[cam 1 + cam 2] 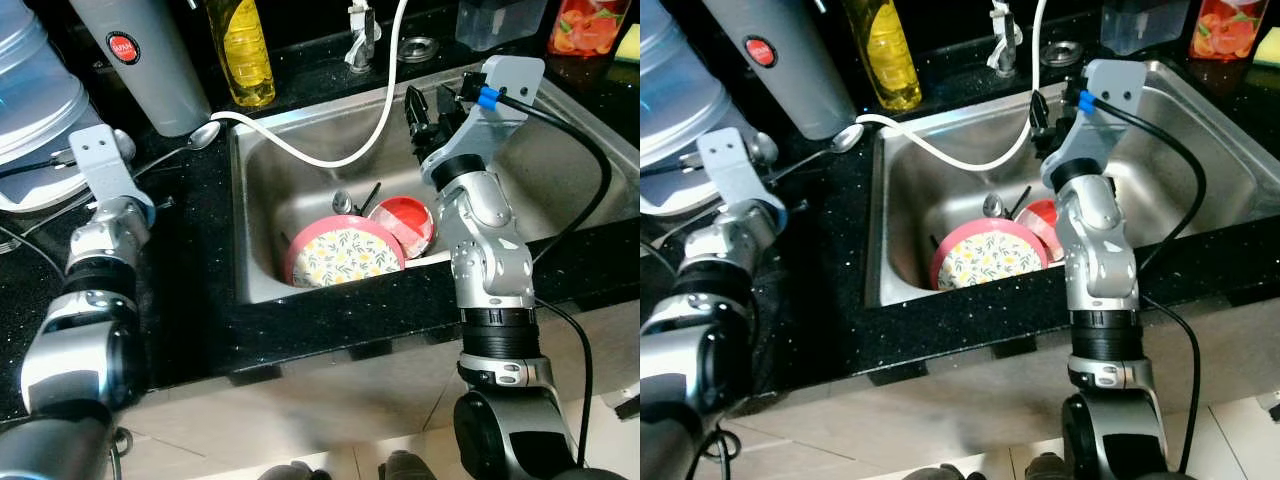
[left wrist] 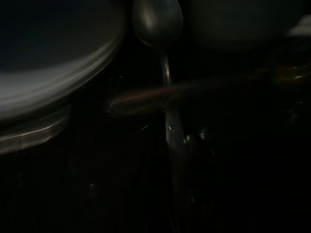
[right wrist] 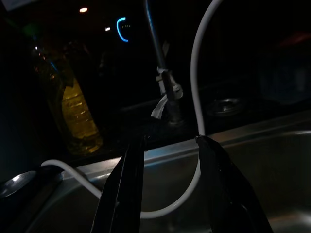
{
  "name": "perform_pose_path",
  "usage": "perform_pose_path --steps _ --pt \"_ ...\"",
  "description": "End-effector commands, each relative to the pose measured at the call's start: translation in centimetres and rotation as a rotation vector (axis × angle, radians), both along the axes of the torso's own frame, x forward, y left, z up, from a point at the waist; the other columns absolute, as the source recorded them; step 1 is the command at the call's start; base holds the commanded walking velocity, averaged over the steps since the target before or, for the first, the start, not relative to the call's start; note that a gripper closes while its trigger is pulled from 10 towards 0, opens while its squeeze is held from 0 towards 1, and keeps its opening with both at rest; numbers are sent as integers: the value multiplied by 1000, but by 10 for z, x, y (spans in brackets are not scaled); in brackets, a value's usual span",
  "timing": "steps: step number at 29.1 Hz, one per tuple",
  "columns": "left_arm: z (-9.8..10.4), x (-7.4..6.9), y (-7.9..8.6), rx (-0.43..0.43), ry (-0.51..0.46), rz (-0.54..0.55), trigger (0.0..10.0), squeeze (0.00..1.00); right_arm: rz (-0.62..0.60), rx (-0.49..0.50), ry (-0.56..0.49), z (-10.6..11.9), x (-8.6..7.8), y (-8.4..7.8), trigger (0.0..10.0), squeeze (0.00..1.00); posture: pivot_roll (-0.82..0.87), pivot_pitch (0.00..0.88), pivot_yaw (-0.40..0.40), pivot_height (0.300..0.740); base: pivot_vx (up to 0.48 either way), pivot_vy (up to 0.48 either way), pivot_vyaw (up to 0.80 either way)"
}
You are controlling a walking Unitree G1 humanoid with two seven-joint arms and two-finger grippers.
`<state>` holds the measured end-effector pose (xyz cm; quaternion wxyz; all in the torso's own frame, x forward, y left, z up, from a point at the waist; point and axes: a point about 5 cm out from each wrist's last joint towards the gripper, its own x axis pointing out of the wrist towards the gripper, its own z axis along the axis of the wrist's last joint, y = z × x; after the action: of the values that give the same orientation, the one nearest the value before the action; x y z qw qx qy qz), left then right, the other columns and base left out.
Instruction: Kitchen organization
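In the steel sink (image 1: 270, 200) a floral plate with a pink rim (image 1: 345, 252) leans near the front wall. A red bowl (image 1: 408, 220) lies behind it, beside a spoon (image 1: 342, 202) and dark utensils. My right gripper (image 1: 428, 115) hangs over the sink's back half, open and holding nothing. In the right wrist view its fingers (image 3: 124, 194) frame the white hose (image 3: 197, 97). My left arm (image 1: 100, 240) moves just over the black counter left of the sink. It holds a metal spoon (image 1: 203, 135), which the left wrist view shows dimly as a spoon (image 2: 158, 22).
A white hose (image 1: 330, 155) loops from the faucet (image 1: 360, 40) across the sink's back rim. Along the back stand a yellow oil bottle (image 1: 240, 50), a grey cylinder (image 1: 140, 60) and a blue water jug (image 1: 30, 80). A clear container (image 1: 495, 20) and a red jar (image 1: 590, 25) stand far right.
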<state>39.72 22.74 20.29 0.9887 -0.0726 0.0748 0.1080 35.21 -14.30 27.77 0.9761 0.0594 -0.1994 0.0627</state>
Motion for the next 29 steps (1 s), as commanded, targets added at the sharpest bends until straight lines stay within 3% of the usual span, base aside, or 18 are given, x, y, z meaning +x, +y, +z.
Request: perform_pose_path --steps 1,7,12,14,21,23,24,25,29 --pt "34 2 -13 86 -170 -70 10000 0 30 14 -8 2 1 8 10000 0 40 82 178 740 0 0 0" --pt "61 0 -29 111 -281 -113 10000 0 28 14 -7 2 1 7 10000 0 39 86 181 740 0 0 0" --pt "78 -6 -49 194 -377 -136 10000 0 24 16 -7 2 1 6 10000 0 41 86 183 740 0 0 0" --pt "78 -10 -67 218 -389 -198 10000 0 23 18 -7 1 1 6 10000 0 44 86 186 740 0 0 0" --pt "65 -14 -89 262 -342 -306 10000 0 22 21 -8 1 1 7 10000 0 43 85 191 740 0 0 0" --pt "57 -13 -89 319 -294 -301 10000 0 19 22 -8 1 1 6 10000 0 44 85 195 740 0 0 0" --pt "47 -10 -79 344 -211 -240 10000 0 15 23 -7 0 1 6 10000 0 44 85 197 740 0 0 0" --pt "47 -10 -79 344 -211 -240 10000 0 15 23 -7 0 1 6 10000 0 44 85 197 740 0 0 0" --pt "39 -8 -54 309 -121 -116 10000 0 12 25 -8 0 0 5 10000 0 46 85 199 740 0 0 0"
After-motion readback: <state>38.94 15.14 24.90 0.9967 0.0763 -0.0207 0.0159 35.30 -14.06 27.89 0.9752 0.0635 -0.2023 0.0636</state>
